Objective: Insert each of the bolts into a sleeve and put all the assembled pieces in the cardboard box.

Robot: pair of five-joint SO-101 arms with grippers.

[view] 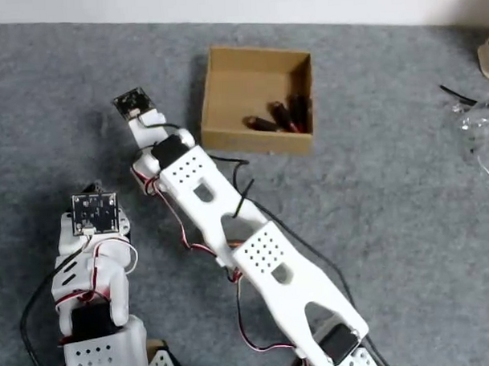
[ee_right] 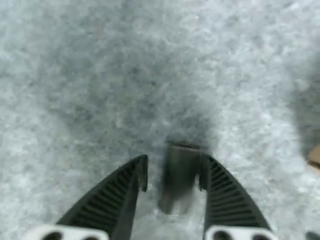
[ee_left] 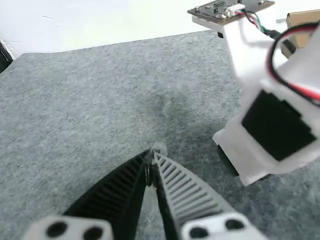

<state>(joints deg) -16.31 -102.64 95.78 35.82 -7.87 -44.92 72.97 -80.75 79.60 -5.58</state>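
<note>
Robotics lab or workshop tabletop: grey felt mat (view: 407,225), exposed circuit board (view: 94,212), loose wiring (view: 454,94)

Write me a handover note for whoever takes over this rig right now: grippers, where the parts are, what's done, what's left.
Left gripper: shut, empty, low over the grey mat.
Right gripper: open, fingers either side of a dark piece lying on the mat, not yet gripped.
Cardboard box: several dark pieces already inside, in one corner.
Left to do: close on the piece and probably carry it to the box. I cannot tell whether it is already assembled.
</note>
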